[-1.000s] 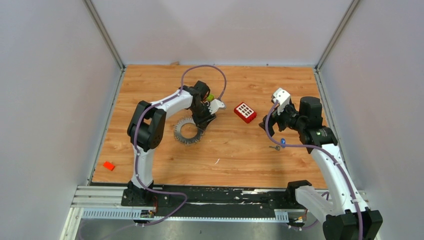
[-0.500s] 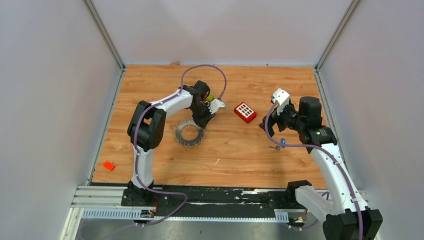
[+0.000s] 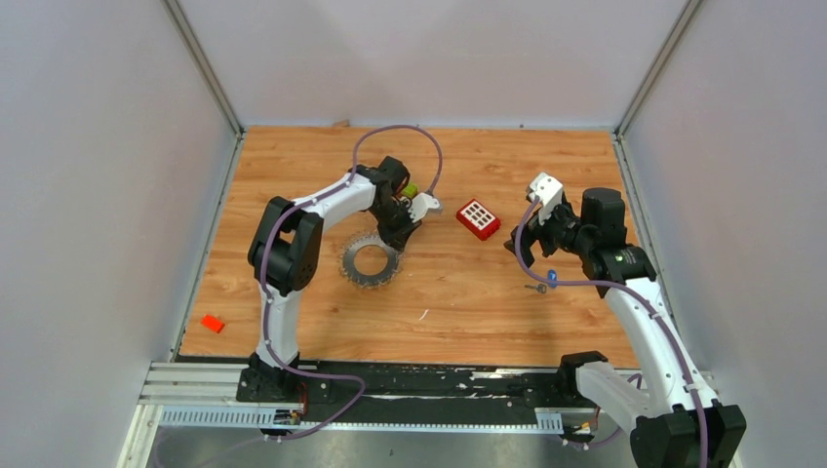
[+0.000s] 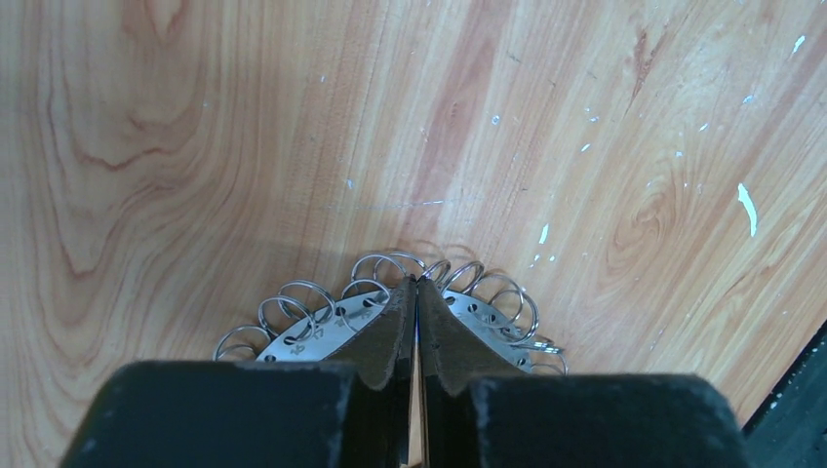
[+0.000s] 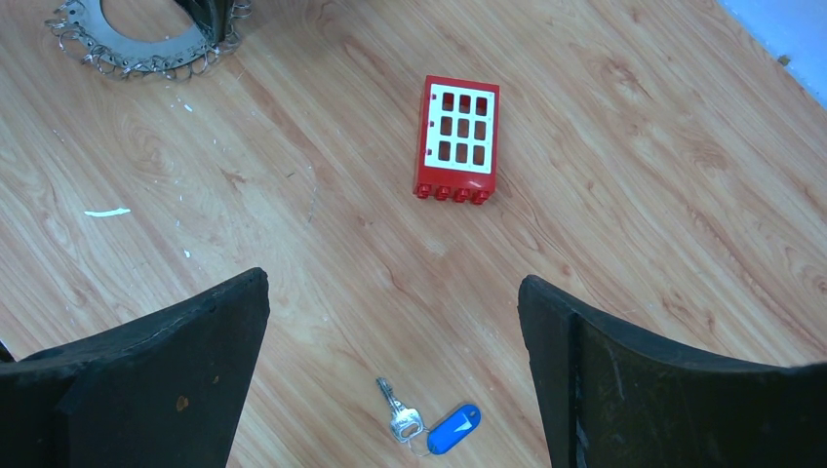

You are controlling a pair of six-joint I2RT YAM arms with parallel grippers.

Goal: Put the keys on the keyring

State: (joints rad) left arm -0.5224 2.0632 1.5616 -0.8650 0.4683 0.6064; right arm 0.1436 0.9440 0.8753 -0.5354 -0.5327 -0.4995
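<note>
1. My left claw (image 4: 416, 285) is clenched. In the left wrist view its two dark fingers (image 4: 385, 336) meet at bottom centre with only a hairline slit between them.
2. The tips sit right on the outer rim of the keyring (image 4: 312, 336), a grey metal plate fringed with wire loops. It shows on both sides of the fingers. I cannot tell whether a loop or the rim itself is pinched in that slit.
3. In the top view the keyring lies flat on the tabletop (image 3: 458, 312), left of centre, with the left arm bent down over its upper right edge.
4. Just above that wrist in the same view, a small green and yellow toy (image 3: 411, 190) peeks out beside the arm.
5. My right claw (image 5: 392, 288) is released. Its fingers stand wide apart, one in the lower left and one in the lower right of the right wrist view.
6. The keys (image 5: 424, 426) lie on the tabletop at the bottom centre of that view, between the two fingers and touching neither. They are a small metal key and a blue tag, lying together.
7. Further up in the same view sits a red block (image 5: 458, 138) with a white grid face, well apart from the keys. The keyring shows in the upper left corner.
8. In the top view the keys are right of centre, just below the right claw and well apart from the keyring.
9. A small red piece (image 3: 212, 323) lies near the lower left edge of the wood.
</note>
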